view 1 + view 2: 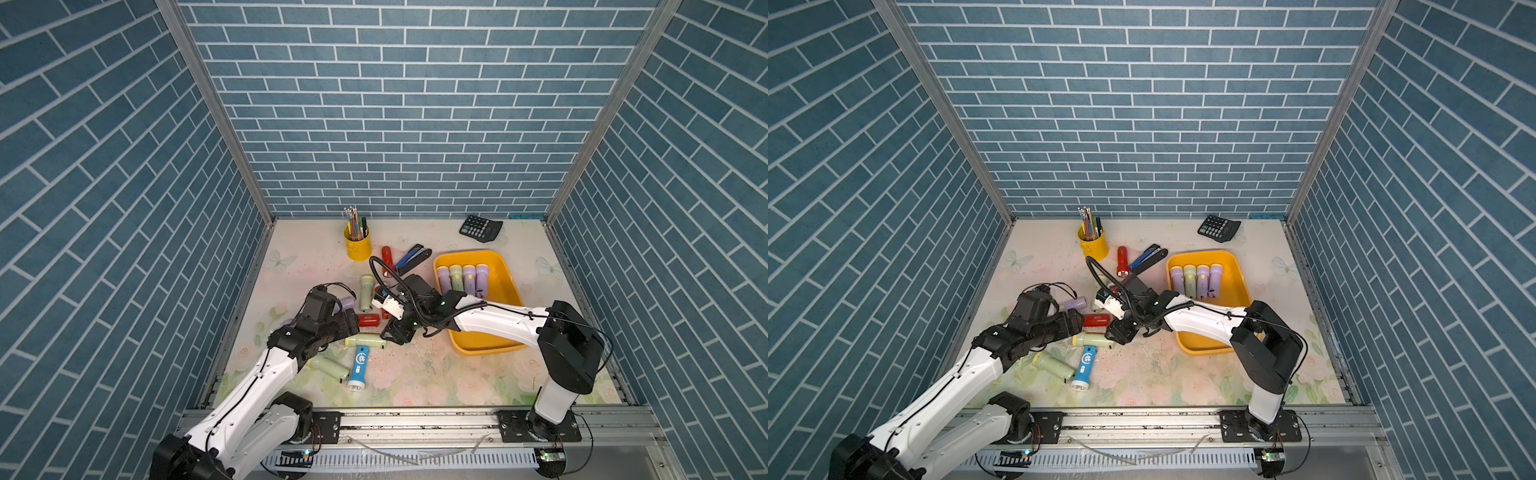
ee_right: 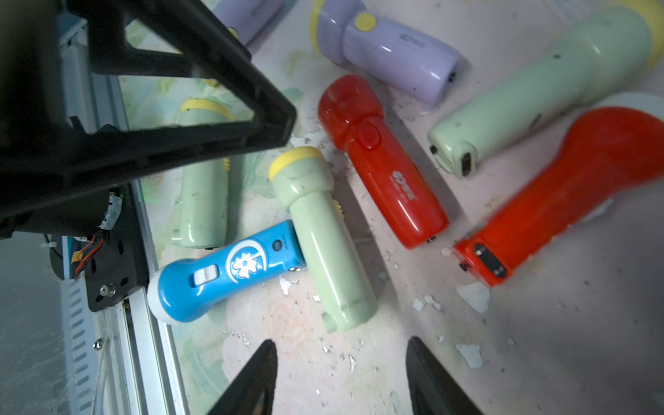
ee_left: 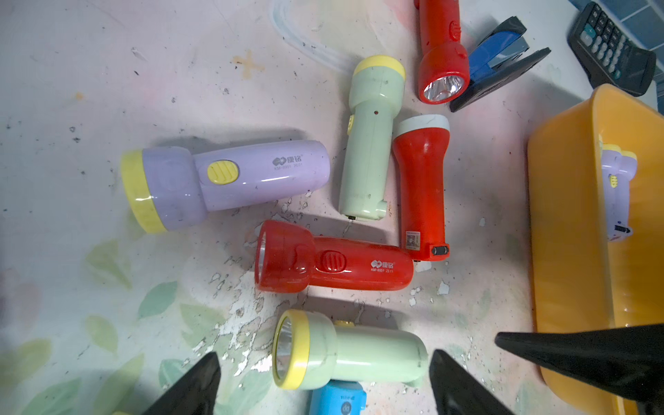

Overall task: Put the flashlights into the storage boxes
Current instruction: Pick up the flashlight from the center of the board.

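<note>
Four flashlights (image 1: 463, 278) lie side by side in the yellow tray (image 1: 503, 286), and the rest are scattered on the table. The left gripper (image 3: 323, 354) has its fingers spread wide. A pale green flashlight (image 3: 348, 350) lies lengthwise between the tips, untouched. The right gripper (image 2: 342, 339) is parted too and empty, with the same flashlight's tail just ahead of its tips.

Both grippers crowd one target, so their fingers could knock together. Closing end to end on the smooth barrel may squirt it sideways. The blue flashlight (image 2: 222, 266), touching it just beyond the fingers, could get shoved.

In both top views the wrists hide the fingertips, but both grippers are clear of the table. The left arm partly covers a lilac flashlight (image 1: 347, 303), and the right arm crosses the tray's middle.
</note>
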`<state>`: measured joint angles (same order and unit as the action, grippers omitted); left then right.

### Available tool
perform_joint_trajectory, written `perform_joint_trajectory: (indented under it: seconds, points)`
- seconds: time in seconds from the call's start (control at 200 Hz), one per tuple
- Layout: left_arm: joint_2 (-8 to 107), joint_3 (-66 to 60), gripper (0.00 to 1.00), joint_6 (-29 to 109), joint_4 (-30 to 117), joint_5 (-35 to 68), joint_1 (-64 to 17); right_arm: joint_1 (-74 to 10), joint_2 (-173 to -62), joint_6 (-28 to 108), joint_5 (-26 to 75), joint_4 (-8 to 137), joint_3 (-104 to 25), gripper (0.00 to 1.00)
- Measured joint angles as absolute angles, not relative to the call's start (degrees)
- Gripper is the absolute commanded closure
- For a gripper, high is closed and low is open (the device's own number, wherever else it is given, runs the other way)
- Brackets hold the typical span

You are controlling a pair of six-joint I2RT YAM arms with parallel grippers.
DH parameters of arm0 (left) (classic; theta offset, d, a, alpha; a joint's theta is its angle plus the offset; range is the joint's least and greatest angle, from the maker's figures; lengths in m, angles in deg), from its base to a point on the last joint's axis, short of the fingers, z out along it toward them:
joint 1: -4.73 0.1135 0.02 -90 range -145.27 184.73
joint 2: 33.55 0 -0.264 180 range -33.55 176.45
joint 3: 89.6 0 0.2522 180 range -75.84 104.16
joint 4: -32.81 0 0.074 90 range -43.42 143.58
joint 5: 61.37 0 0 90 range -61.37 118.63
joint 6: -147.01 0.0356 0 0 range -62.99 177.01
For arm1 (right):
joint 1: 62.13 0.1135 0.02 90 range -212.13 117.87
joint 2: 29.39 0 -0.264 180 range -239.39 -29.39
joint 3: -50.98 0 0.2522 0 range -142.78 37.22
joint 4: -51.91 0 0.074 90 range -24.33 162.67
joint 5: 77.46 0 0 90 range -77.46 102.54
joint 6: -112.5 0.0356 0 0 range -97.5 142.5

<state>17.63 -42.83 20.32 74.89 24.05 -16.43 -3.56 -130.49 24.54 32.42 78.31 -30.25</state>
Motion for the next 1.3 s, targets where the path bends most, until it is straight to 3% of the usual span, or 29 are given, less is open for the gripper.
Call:
perform_joint_trajectory:
  seconds: [0.62,1.3]
  points:
    - [17.17,-43.0,0.08,20.37,75.83,22.28,-14.73,-2.01,-143.29,15.89,31.76,80.83,-35.62,0.41]
    - [16.82,-43.31,0.09,20.8,75.88,22.31,-14.69,-0.96,-145.02,11.71,28.46,81.05,-37.94,0.69]
